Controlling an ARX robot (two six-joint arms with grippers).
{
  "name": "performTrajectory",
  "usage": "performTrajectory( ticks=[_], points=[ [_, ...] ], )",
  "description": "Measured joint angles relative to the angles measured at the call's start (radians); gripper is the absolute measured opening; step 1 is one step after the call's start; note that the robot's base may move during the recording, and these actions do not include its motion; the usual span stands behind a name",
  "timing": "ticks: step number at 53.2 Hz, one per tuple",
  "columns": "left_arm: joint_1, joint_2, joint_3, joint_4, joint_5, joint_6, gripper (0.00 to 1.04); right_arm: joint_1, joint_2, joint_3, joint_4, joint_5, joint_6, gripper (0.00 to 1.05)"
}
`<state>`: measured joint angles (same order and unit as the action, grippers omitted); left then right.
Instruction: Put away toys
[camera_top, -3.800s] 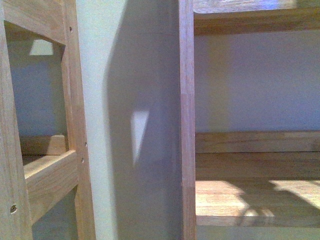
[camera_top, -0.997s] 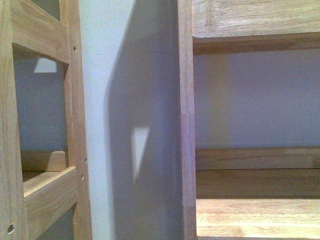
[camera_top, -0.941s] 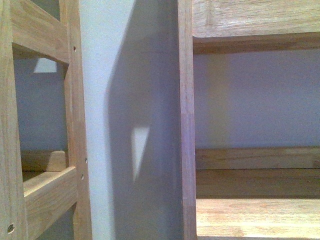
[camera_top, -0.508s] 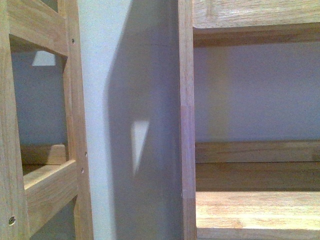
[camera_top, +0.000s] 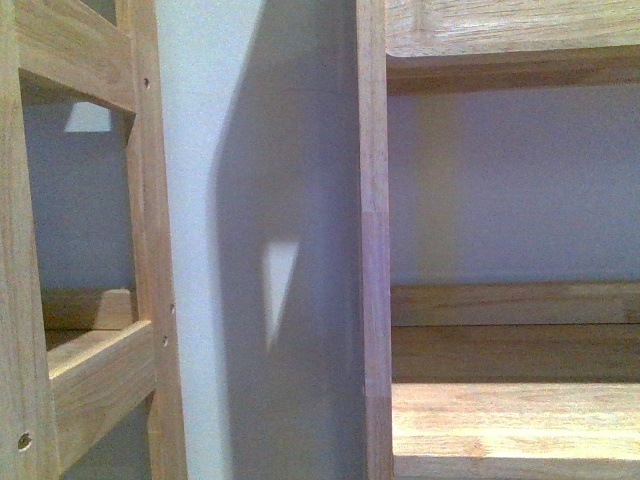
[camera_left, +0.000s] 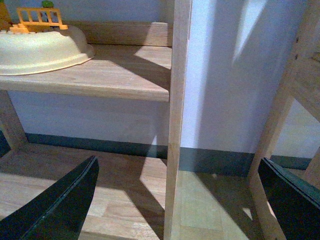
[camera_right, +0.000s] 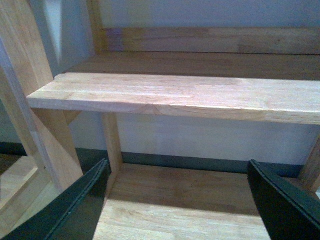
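- No plush toy is seen in any of the three views, so its place relative to either hand cannot be told.
- In the front view, only wooden shelving is shown close up: an upright post (camera_top: 373, 240) down the middle, a shelf board (camera_top: 515, 420) at the lower right, and a second wooden frame (camera_top: 95, 350) at the left, with a pale wall (camera_top: 250, 200) between them. Neither arm is seen there.
- In the left wrist view, the left hand (camera_left: 182, 200) is seen spread wide, with its two dark fingers (camera_left: 60, 205) well apart at the two sides of the picture. Nothing is held between them.
- Beyond the left hand, a wooden upright (camera_left: 177, 120) is seen, and a shelf (camera_left: 100, 75) that carries a cream-coloured basin (camera_left: 42, 47) near its far corner. A small orange fence-shaped toy piece (camera_left: 40, 17) is seen at the basin's rim; whether it lies inside the basin cannot be told.
- In the right wrist view, the right hand (camera_right: 177, 200) is likewise seen wide open and empty, its dark fingers (camera_right: 70, 207) set far apart.
- A bare wooden shelf (camera_right: 180, 95) is seen ahead of the right hand, and a lower board (camera_right: 175, 205) beneath it, between the fingers.
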<state>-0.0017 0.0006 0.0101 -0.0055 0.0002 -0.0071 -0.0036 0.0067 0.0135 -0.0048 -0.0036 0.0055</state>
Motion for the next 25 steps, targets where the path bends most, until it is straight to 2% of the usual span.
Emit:
performTrajectory(
  ticks=[3,25],
  points=[
    [0.0,0.0,0.0,0.0,0.0,0.0,0.99,0.0,0.0,0.0,0.0,0.0,0.0,1.04],
    [0.0,0.0,0.0,0.0,0.0,0.0,0.99,0.0,0.0,0.0,0.0,0.0,-0.001,1.04]
  ],
)
